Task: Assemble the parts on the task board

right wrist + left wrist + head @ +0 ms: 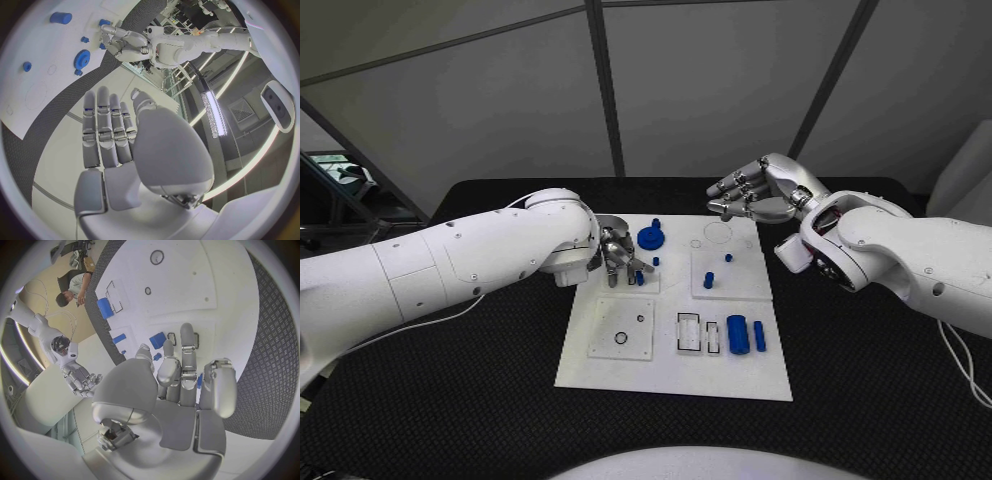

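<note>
The white task board (672,345) lies in the middle of the black table. A blue gear (653,240) (82,58) sits at the board's far left part. My left hand (620,256) (181,375) hovers just beside the gear with fingers stretched apart over the board and nothing in them; small blue pegs (639,277) stand by its fingertips. My right hand (754,190) (109,130) is raised over the board's far right corner, fingers together and slightly curled, holding nothing. A blue cylinder (737,330) (105,307) and a blue bar (760,335) lie near the board's right front.
More small blue parts stand mid-board: a peg (728,257) and a block (708,279). Empty slots (689,332) and a round hole (640,320) mark the board's near half. Black table (877,400) surrounds the board on all sides.
</note>
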